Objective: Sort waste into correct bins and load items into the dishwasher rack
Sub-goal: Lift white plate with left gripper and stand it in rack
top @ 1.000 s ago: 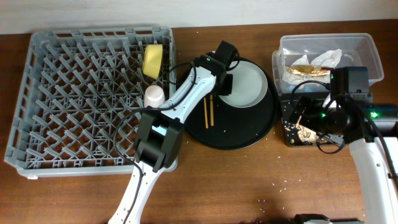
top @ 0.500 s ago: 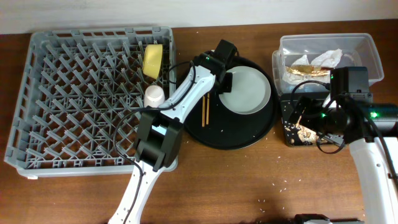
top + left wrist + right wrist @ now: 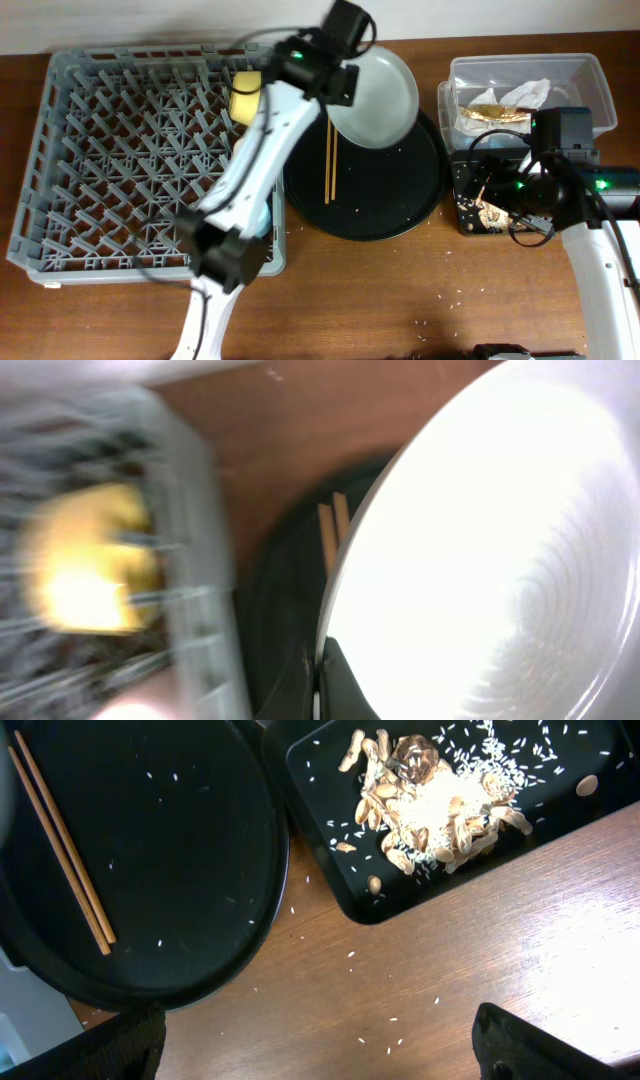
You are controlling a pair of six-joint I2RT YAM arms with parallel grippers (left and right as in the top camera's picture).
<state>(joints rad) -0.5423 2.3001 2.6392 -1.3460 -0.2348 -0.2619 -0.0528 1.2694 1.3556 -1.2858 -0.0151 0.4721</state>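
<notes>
The left pincer (image 3: 345, 82) was pinching the 9 o'clock rim of the pale grey-green round plate (image 3: 382, 95). It held the plate in the air over the 12 o'clock edge of the large round black tray (image 3: 370, 205). In the blurred left wrist view, the rim sat between dark fingers (image 3: 328, 678) at the bottom of the frame.

The pair of thin wooden chopsticks (image 3: 330, 165) lay side by side on the round tray's 9 o'clock half, pointing from 12 to 6. Stray rice grains were dotted around them.

The small yellow bowl (image 3: 245, 95) stood on edge among the prongs at the 1 o'clock corner of the large square grey plastic rack (image 3: 120, 160).

The right pincer (image 3: 315, 1020) hung with its fingers spread wide and held nothing. It was above the brown wooden worktop (image 3: 450, 970), just off the shallow black rectangular tray (image 3: 322, 820). Brownish food scraps with white rice (image 3: 440, 800) were heaped in that tray.

At 12 o'clock from the tray sat the clear plastic rectangular tub (image 3: 590, 70). It held the crumpled white paper napkin (image 3: 530, 92) and the brown-gold crinkled wrapper (image 3: 490, 110) (the two were touching).
</notes>
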